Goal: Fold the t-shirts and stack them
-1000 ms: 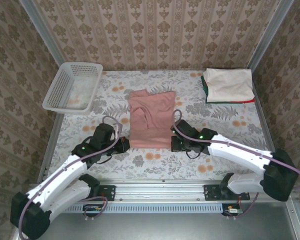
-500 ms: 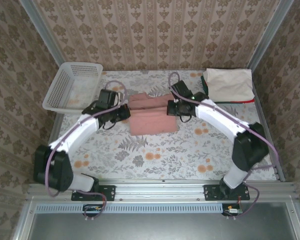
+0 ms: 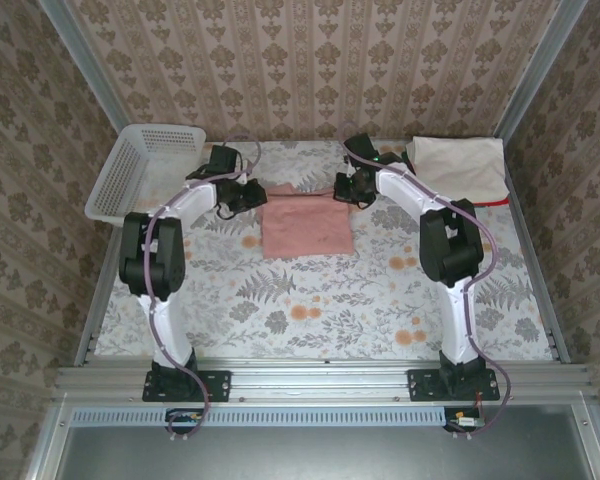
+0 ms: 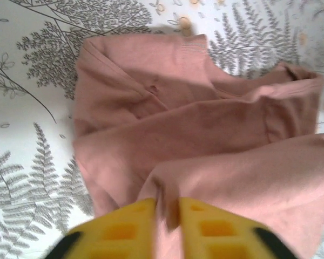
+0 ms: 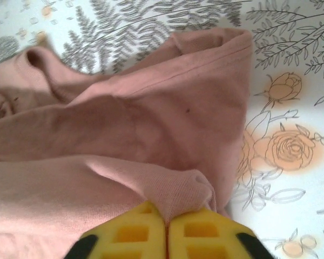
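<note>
The dusty-pink t-shirt (image 3: 305, 228) lies folded in half at the table's middle, a little towards the back. My left gripper (image 3: 252, 195) is at its far left corner and my right gripper (image 3: 348, 190) at its far right corner. In the left wrist view the yellow fingers (image 4: 124, 224) of the left gripper (image 4: 167, 204) stand slightly apart, open, with a fold of the pink t-shirt (image 4: 205, 124) lying loose in the gap. In the right wrist view the right gripper (image 5: 166, 215) is shut, pinching a corner of the pink t-shirt (image 5: 124, 124). Folded t-shirts (image 3: 458, 170), cream on top, are stacked at the back right.
A white lattice basket (image 3: 145, 172) stands at the back left. Both arms stretch far across the floral tablecloth (image 3: 310, 300). Wallpapered walls close in the back and both sides.
Both grippers carried the pink t-shirt's near edge from the front to the far edge, folding it in half. The left jaws have parted a little.
</note>
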### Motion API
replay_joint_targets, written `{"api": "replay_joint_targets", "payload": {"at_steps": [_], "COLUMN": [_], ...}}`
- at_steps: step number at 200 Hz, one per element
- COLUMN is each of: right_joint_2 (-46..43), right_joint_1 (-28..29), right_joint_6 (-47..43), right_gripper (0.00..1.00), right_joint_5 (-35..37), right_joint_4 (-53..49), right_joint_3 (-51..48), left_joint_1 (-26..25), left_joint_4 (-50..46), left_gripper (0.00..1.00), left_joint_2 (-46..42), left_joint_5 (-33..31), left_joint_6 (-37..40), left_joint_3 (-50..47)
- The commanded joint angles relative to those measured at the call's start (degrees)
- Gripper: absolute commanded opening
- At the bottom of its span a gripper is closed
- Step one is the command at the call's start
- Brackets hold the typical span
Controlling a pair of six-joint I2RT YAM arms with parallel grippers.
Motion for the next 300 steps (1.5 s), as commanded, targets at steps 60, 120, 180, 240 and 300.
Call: {"api": "replay_joint_targets", "payload": {"at_steps": [60,120,180,240,300], "right_joint_2": [-7.27,-7.85,8.06,-1.26,-12.13], "right_joint_1": [0.84,4.49,0.52,0.58,5.56], "right_joint_6": [-1.68,0.68,2.14,2.04,1.99], "right_gripper": [0.74,0.45,0.45,0.56,0.66], "right_joint_5": [12.19,4.3,3.89,7.52,7.56], "right_joint_4": [-1.27,13.31,4.83,6.28,14.1], "right_joint_3": [-2.97,-10.44,5.18,-2.07,-18.26], "left_joint_1": [1.68,-5.15,-0.93,0.02,-2.12], "left_joint_4": [-6.43,-2.29,1.19,0.75,2.19], "left_gripper": [0.41,0.43,0.38,0.4,0.51], "left_joint_2": [-1.52,0.75,11.38,7.42,-7.22], "left_joint_5": [-2.8,0.71,4.47,4.55,1.06], "left_joint_6": [4.54,5.36,3.19,3.44,3.55], "left_joint_3": [5.56,6.66,7.02,4.87,-6.12]}}
